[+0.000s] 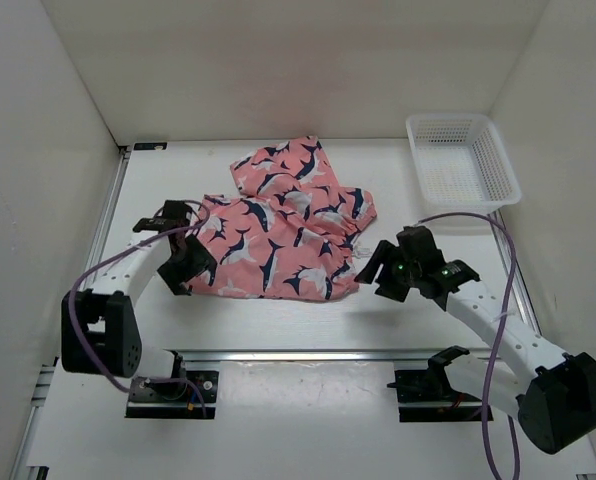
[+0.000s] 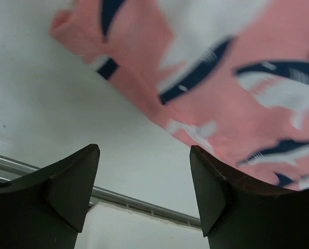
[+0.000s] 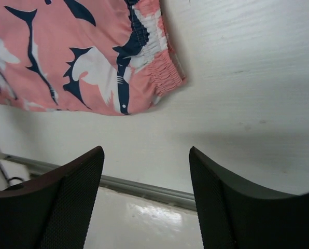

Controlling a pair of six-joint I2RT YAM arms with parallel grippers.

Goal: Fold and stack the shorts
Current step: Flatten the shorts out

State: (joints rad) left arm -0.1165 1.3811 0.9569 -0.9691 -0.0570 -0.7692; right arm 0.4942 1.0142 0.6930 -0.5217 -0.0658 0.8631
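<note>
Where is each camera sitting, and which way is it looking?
Top camera: high up behind the arms, looking down at the table, the shorts and the white basket; both arms and their bases show.
Left wrist camera: on the left wrist, looking past the open left gripper at the shorts' edge.
Right wrist camera: on the right wrist, looking past the open right gripper at the shorts' gathered corner.
Shared: all three see the shorts; both wrist views also show the metal rail.
</note>
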